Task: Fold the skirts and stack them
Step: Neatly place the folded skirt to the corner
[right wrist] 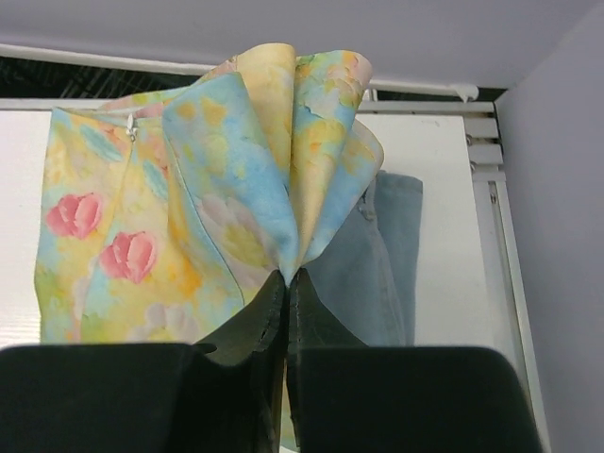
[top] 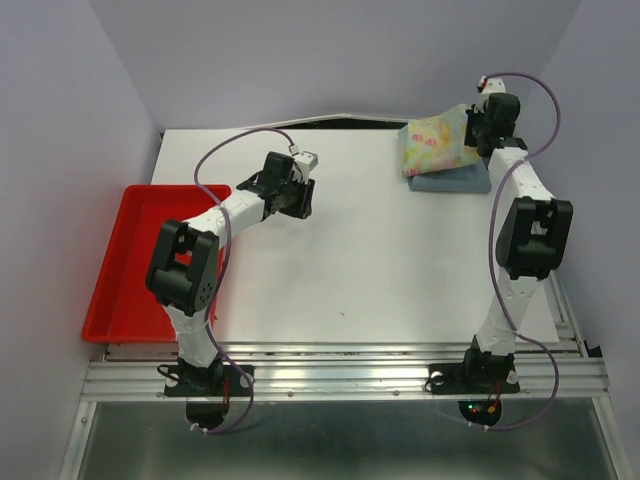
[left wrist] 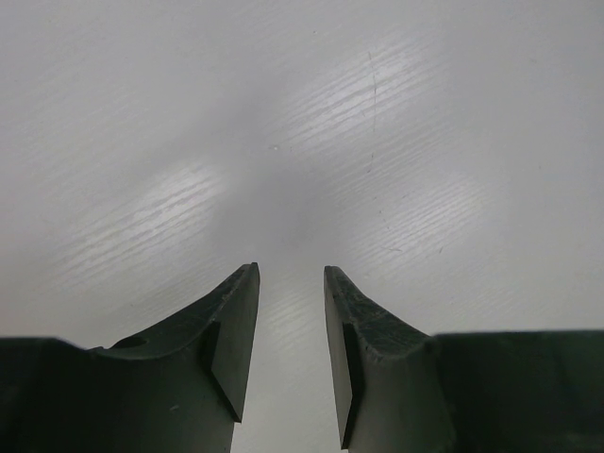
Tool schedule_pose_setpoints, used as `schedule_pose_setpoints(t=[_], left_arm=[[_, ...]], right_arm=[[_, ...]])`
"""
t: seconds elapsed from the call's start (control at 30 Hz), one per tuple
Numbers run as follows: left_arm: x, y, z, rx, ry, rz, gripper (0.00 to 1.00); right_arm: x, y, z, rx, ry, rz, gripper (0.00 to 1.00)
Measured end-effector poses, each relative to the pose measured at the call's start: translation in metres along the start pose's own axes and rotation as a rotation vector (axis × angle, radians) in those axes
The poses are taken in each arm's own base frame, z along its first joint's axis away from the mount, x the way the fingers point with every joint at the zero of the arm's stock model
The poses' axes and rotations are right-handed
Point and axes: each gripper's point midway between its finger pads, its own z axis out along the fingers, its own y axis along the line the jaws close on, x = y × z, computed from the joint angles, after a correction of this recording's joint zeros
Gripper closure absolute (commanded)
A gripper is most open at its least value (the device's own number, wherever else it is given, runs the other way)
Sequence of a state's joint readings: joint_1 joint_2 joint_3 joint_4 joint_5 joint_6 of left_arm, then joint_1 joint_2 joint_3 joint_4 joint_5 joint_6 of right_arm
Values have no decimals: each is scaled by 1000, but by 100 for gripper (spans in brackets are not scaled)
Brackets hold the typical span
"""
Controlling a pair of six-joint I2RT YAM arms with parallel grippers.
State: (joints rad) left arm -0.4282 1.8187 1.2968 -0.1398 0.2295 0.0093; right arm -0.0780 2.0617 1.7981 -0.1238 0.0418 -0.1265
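At the table's far right, the floral skirt (top: pixel 433 143) lies over the folded denim skirt (top: pixel 452 182). My right gripper (top: pixel 478 135) is shut on the floral skirt's right edge. In the right wrist view the floral skirt (right wrist: pixel 189 226) fans up in pleats from the pinched jaws of my right gripper (right wrist: pixel 288 276), and the denim skirt (right wrist: pixel 382 260) shows behind it on the right. My left gripper (top: pixel 305 196) hangs over the bare table at centre left. In the left wrist view that left gripper (left wrist: pixel 291 272) stands open with only tabletop between its fingers.
A red tray (top: pixel 135 262) sits at the table's left edge beside the left arm. The white table (top: pixel 380 270) ends at a metal rail in front. Grey walls close in behind and on both sides.
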Motion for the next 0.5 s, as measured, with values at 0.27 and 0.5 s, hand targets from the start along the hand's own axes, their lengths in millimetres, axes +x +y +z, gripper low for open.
schedule_pose_setpoints(t=[0.27,0.5], left_arm=[[0,-1,0,6,1,0,56],[0,-2,0,9,2,-1,56]], right_arm=[[17,-22,5,-6,59,9,99],[45,-26,29,-22,110,-26,99]])
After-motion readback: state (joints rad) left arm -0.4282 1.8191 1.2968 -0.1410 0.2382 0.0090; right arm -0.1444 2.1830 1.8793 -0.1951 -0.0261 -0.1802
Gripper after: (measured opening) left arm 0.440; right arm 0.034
